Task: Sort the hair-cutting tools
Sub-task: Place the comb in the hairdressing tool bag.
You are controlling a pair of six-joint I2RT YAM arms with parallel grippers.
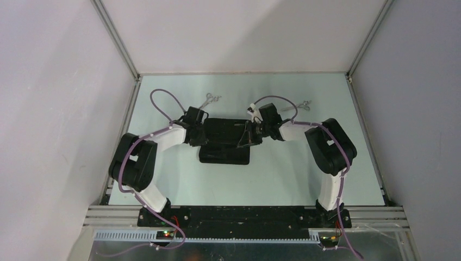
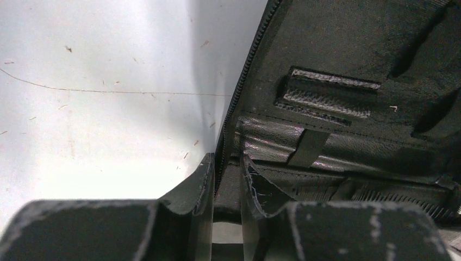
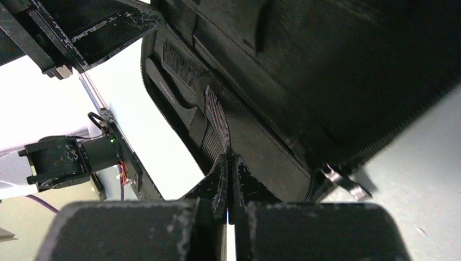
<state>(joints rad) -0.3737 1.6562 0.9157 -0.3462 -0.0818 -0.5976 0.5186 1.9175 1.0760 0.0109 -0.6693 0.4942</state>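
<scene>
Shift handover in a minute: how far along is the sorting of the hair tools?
Done, apparently: two combs lie in the open case. In hand: left gripper straddles the case's rim; right gripper, shut, sits at a comb. Remaining: both scissors lie on the table.

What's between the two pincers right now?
The open black case: in the top view, the left pincer and right pincer flank it at opposite ends.

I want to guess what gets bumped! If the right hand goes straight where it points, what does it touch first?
Probably the teeth of the black comb tucked in the open zip case. The shut right hand points right at them, though how near is hard to tell.
</scene>
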